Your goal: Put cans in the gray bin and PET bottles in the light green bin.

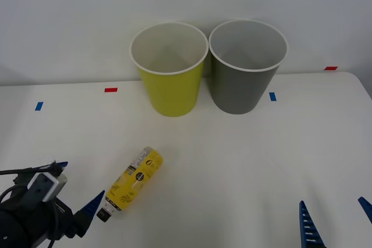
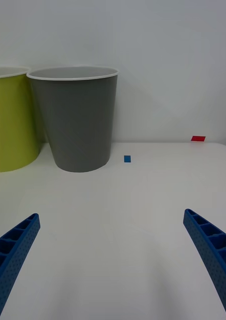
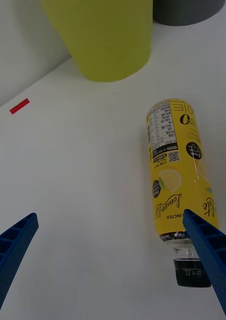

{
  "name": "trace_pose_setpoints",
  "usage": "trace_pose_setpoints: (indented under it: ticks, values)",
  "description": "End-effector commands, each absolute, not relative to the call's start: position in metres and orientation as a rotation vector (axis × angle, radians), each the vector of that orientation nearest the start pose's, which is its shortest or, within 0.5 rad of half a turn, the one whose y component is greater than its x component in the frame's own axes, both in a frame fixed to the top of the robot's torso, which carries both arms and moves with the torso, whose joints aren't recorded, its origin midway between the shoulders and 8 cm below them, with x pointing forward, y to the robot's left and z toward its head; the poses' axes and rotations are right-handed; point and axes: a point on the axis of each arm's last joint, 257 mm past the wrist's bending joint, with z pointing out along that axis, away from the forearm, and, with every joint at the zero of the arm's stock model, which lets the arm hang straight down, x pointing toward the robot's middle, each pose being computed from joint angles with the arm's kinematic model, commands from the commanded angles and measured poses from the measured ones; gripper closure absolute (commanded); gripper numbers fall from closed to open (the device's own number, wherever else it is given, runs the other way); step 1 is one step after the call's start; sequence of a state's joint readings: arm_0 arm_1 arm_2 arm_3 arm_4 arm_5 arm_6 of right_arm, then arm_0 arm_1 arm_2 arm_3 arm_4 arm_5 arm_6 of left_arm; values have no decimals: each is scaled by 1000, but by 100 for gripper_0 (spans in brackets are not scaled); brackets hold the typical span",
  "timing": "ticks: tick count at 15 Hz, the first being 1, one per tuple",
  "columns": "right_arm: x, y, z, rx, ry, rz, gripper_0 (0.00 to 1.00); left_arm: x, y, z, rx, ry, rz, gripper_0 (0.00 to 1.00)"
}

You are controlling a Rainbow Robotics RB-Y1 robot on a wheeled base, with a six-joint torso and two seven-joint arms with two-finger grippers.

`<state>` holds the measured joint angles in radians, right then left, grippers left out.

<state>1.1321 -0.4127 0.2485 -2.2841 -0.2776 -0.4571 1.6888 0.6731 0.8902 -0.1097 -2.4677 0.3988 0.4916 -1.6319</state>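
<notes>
White desk (image 1: 244, 161): left claw (image 1: 81, 193) spread wide, PET bottle (image 1: 132, 178) lying just ahead with its cap beside one finger, so closing off-centre could roll it; right claw (image 1: 336, 222) wide, idle.

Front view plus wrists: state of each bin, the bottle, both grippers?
light green bin: upright on the table, nothing seen inside.
gray bin: upright, right beside the green one, nothing seen inside.
PET bottle: lying on its side, capped, cap toward the robot.
left gripper: open, low, next to the bottle's cap.
right gripper: open, holding nothing.
</notes>
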Motion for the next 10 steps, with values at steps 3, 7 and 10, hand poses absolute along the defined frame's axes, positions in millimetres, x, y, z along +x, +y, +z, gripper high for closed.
trace_pose_setpoints:
  ticks: [3, 7, 10]
  values:
    - [235, -255, -195, -44, 1577, 18, 0, 335, 220, -226, 773, 2064, -81, 0]
    - [235, -255, -195, -44, 1577, 18, 0, 344, 196, -221, 862, 2118, -126, 0]
    - [235, -255, -195, -44, 1577, 18, 0, 341, 176, -226, 855, 2189, -180, 0]
